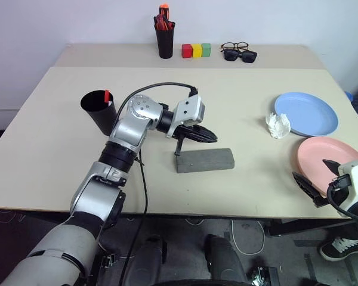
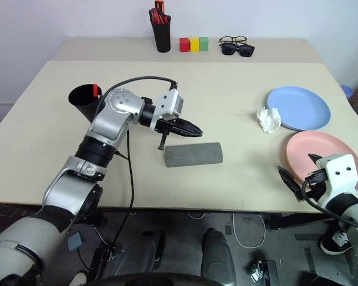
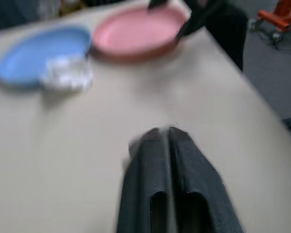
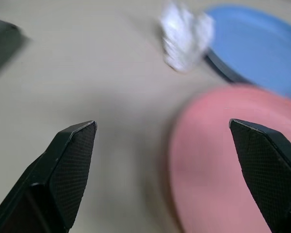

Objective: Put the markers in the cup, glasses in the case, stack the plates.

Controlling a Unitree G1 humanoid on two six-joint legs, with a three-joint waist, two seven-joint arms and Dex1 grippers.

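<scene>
Jaws of our left gripper [image 1: 210, 136] sit nearly pressed together above the closed grey case [image 1: 204, 160]; our right gripper [image 4: 165, 145] spreads wide at the pink plate [image 1: 327, 156], beside the blue plate [image 1: 306, 113].

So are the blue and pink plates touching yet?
Touching. The left eye view shows no bare table between the blue plate and the pink plate.

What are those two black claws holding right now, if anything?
Nothing. The left gripper is nearly shut on air above the grey case; the right gripper gapes open beside the pink plate.
</scene>
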